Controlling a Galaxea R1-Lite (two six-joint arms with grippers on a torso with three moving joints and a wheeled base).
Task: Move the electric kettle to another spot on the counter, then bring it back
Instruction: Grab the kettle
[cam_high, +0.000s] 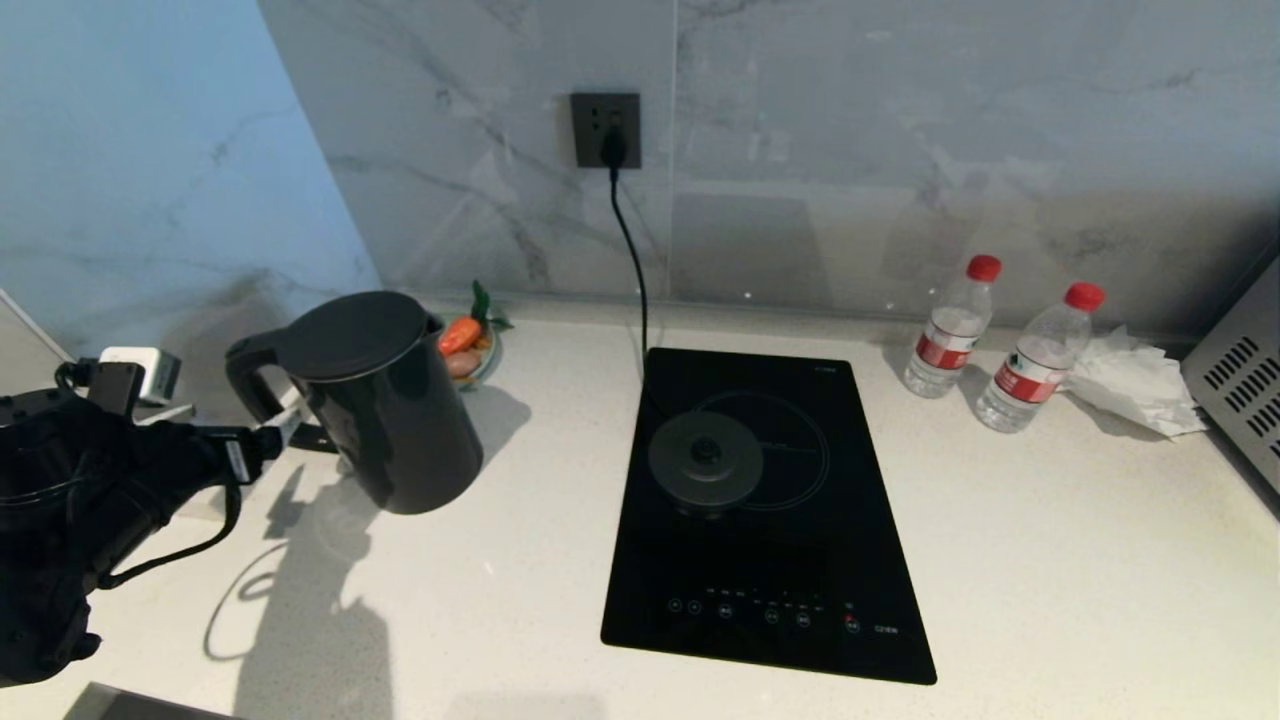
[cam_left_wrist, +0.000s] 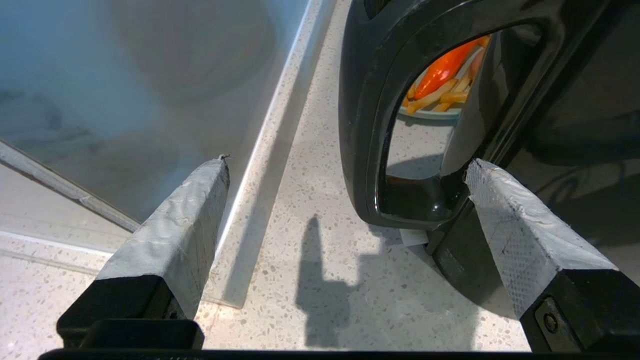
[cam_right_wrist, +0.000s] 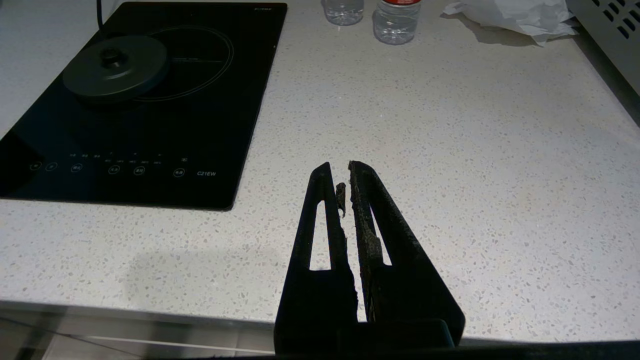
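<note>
The tall glossy black electric kettle stands on the white speckled counter at the left, away from its power base, with its loop handle turned toward my left arm. My left gripper is level with the handle's lower end and is open wide. The handle sits between the two grey padded fingers, and one pad is close against the kettle's side. My right gripper hovers shut and empty over the counter's front part, outside the head view.
The round power base with its cord lies on the black cooktop. A bowl of toy food sits behind the kettle. Two water bottles, crumpled tissue and a grey appliance stand at the right.
</note>
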